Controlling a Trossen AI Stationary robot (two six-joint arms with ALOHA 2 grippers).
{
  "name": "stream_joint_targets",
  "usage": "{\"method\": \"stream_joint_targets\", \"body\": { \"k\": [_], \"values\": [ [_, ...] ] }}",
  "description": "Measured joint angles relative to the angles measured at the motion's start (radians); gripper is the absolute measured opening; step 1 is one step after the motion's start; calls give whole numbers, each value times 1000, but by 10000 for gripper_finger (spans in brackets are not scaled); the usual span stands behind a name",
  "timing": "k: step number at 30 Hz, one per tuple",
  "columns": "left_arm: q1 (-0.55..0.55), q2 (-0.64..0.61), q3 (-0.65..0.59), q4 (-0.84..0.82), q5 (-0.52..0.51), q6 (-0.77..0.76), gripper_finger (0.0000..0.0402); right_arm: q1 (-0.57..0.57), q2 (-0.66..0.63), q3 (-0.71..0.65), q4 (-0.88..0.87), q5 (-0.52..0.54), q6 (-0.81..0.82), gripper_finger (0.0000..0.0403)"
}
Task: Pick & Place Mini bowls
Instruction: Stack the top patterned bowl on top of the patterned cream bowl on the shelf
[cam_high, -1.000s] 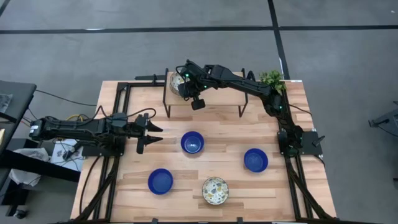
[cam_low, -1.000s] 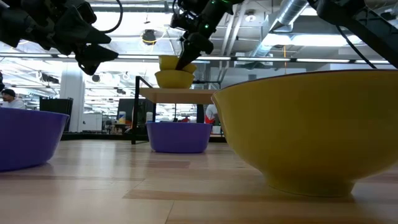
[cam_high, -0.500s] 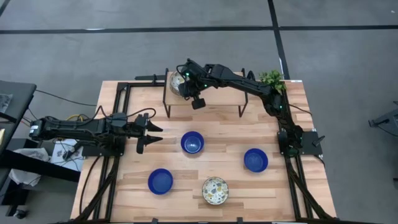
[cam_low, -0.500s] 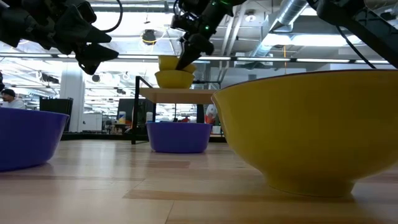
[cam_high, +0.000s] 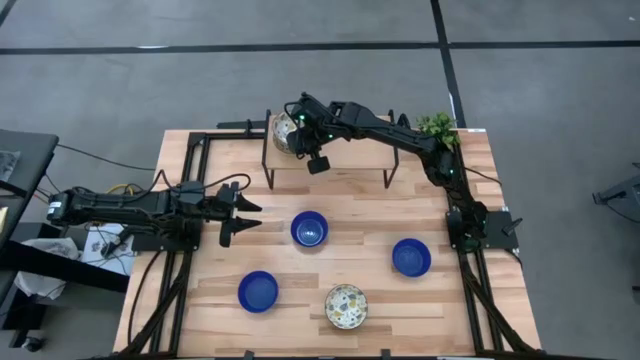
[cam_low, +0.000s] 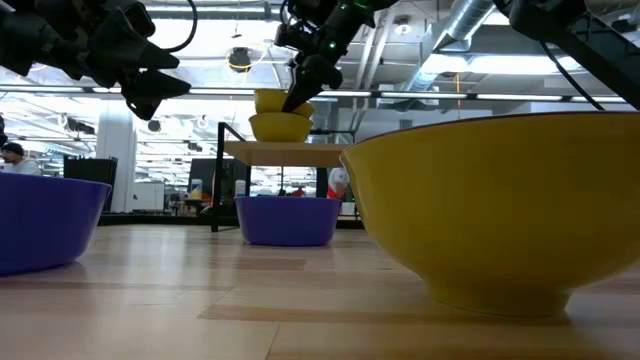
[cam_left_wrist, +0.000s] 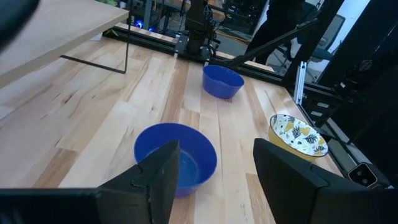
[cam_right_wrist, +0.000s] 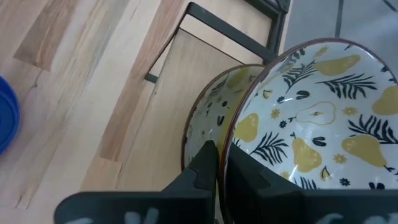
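Observation:
My right gripper (cam_high: 297, 138) reaches over the raised wooden shelf (cam_high: 345, 159) at the table's far side and is shut on a cream floral mini bowl (cam_right_wrist: 317, 118). That bowl sits nested in a second floral bowl (cam_right_wrist: 208, 115), which stands on the shelf; the low view shows them stacked (cam_low: 279, 101). My left gripper (cam_high: 243, 215) hovers open near the table's left edge. A blue bowl (cam_left_wrist: 176, 158) lies beyond its fingers. Two more blue bowls (cam_high: 411, 257) (cam_high: 258, 291) and a third floral bowl (cam_high: 346, 306) rest on the table. My right gripper pinches the upper floral bowl's rim (cam_right_wrist: 235, 138) between its two fingers, one finger (cam_right_wrist: 249, 175) inside the bowl and one finger (cam_right_wrist: 202, 167) outside. It comes slanting down from the table's right side. The bowl rests in the lower floral bowl on the shelf.
The shelf stands on thin black metal legs (cam_high: 268, 172) at the far middle of the table. A small green plant (cam_high: 437, 126) is at the far right corner. Black frame rails run along the left and right edges. Bare wood lies between the bowls.

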Motion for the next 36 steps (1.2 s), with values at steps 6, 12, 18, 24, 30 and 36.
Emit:
{"method": "stream_joint_targets", "body": {
  "k": [6, 12, 18, 24, 30, 36],
  "values": [
    [0, 0, 0, 0, 0, 0, 204, 0, 27, -2, -5, 2, 1, 22],
    [0, 0, 0, 0, 0, -4, 204, 4, 38, -1, 19, 31, 0, 22],
    [0, 0, 0, 1, 0, -4, 204, 10, 40, -1, 22, 31, 0, 29],
    [0, 0, 0, 1, 0, -3, 204, 17, 41, -1, 22, 34, 0, 54],
    [0, 0, 0, 1, 0, -2, 204, 17, 40, 8, 12, 63, 0, 72],
    [0, 0, 0, 0, 0, 0, 204, 23, 39, 11, 14, 85, 0, 79]
  ]
}}
